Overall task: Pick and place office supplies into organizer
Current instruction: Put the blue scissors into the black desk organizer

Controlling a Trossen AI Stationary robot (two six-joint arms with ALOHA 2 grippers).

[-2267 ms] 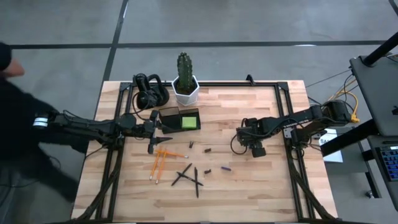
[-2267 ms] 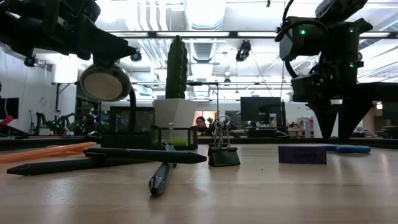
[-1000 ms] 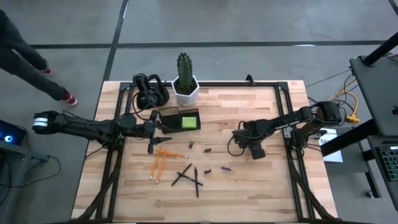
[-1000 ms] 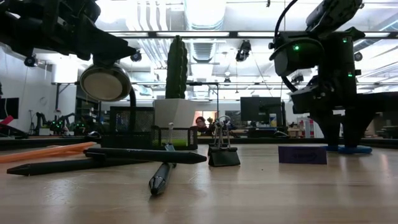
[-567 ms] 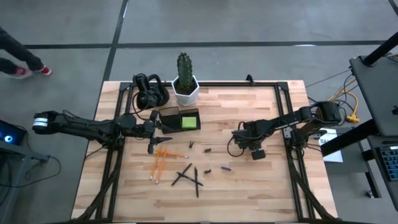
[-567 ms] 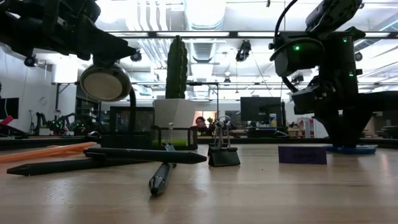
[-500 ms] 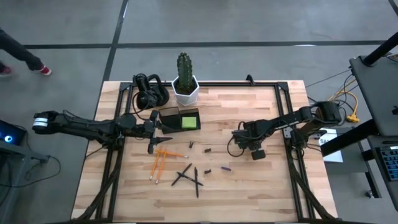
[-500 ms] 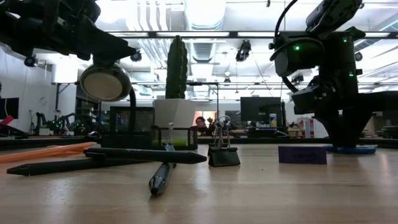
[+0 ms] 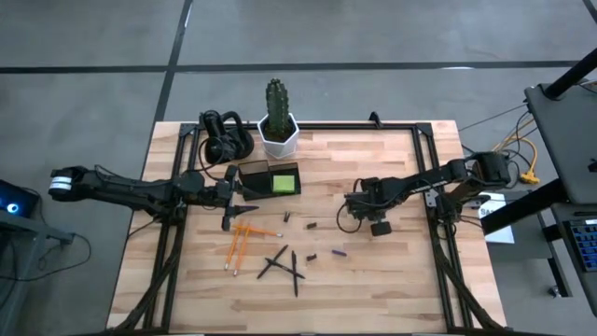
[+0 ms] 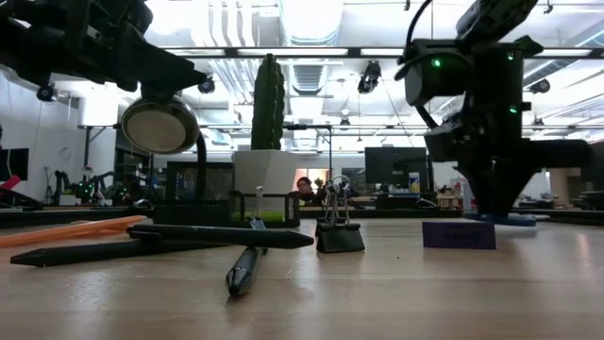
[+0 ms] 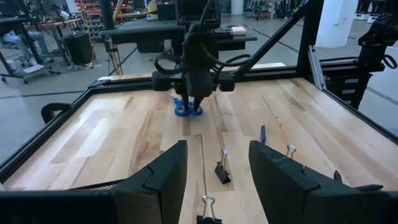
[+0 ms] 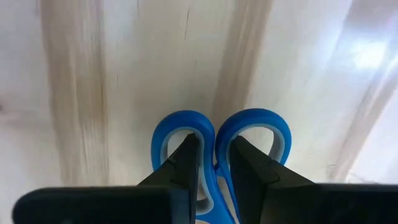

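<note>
- since a second ago the right tool [image 9: 377, 227] has shifted toward nine o'clock, fingers now pinched on the blue-handled scissors [image 12: 219, 143] at the handle loops, low over the bench [image 9: 392, 280].
- scissors look stiff, light, slick plastic; gripping where the loops meet seems surest.
- left tool [image 9: 227, 221] waits spread, at seven o'clock of the organizer [image 9: 269, 177].

The table holds three orange pencils [image 9: 233, 250], three black pens [image 9: 295, 271] and three small dark binder clips [image 11: 221, 173], the pencil and pen counts being as near as the overhead view allows. There is one each of the short purple piece [image 9: 339, 252], the blue-handled scissors [image 12: 217, 134], the green sticky-note pad [image 9: 284, 183] and the dark organizer box [image 9: 254, 175]. At the far edge stand one cactus [image 9: 276, 101] in one white pot [image 9: 278, 138] and one black looped gadget [image 9: 224, 135].
</note>
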